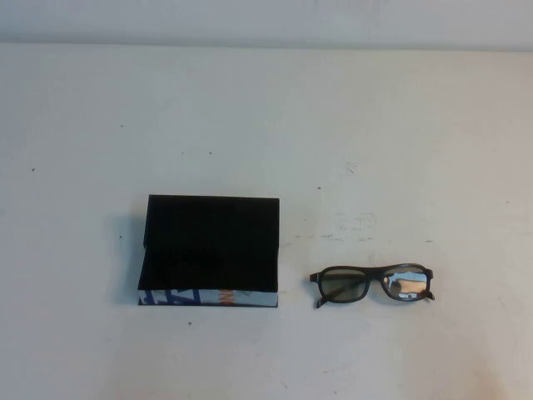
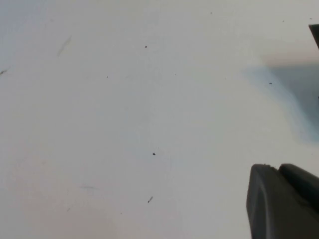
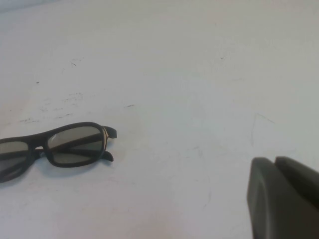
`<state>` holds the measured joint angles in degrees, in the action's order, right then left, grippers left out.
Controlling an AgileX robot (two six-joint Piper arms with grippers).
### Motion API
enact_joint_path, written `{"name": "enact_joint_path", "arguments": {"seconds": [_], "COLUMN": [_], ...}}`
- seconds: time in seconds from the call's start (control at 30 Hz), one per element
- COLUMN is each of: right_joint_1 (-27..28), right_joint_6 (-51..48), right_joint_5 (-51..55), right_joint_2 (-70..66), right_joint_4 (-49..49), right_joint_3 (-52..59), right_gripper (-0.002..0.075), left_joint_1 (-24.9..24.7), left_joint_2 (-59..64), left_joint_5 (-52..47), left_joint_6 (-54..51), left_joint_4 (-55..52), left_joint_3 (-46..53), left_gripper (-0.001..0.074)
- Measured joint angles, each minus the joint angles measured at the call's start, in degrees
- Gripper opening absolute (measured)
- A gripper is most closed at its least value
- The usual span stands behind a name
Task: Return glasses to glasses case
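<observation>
The glasses (image 1: 372,285) are dark-framed with reflective lenses and lie flat on the white table, right of centre near the front. Part of them also shows in the right wrist view (image 3: 60,148). The glasses case (image 1: 208,250) is a black box with a white, blue and orange front edge. It sits left of the glasses and looks open, its lid raised at the back. My left gripper (image 2: 278,167) is shut and empty over bare table. My right gripper (image 3: 274,159) is shut and empty, apart from the glasses. Neither gripper shows in the high view.
The white table (image 1: 266,125) has faint scuffs and specks. A dark corner (image 2: 315,35) with a shadow beside it shows at the edge of the left wrist view.
</observation>
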<state>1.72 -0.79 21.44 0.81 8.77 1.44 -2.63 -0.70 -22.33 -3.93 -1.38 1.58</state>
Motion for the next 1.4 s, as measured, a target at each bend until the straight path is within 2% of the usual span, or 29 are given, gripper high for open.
{"name": "enact_joint_path", "arguments": {"seconds": [1.07,1.2,1.4], "right_joint_1": [0.0,0.0,0.0], "right_joint_6": [0.0,0.0,0.0], "right_joint_5": [0.0,0.0,-4.3], "right_joint_2": [0.0,0.0,0.0], "right_joint_4": [0.5,5.7,24.7], "right_joint_3": [0.0,0.0,0.1], "right_gripper": [-0.0011,-0.0011,-0.0011], "left_joint_1": [0.0,0.0,0.0], "left_joint_2": [0.0,0.0,0.0], "left_joint_5": [0.0,0.0,0.0], "left_joint_6": [0.0,0.0,0.0], "left_joint_4": [0.0,0.0,-0.1], "left_joint_3": [0.0,0.0,0.0], "left_gripper": [-0.0003,-0.0003,-0.0003]}}
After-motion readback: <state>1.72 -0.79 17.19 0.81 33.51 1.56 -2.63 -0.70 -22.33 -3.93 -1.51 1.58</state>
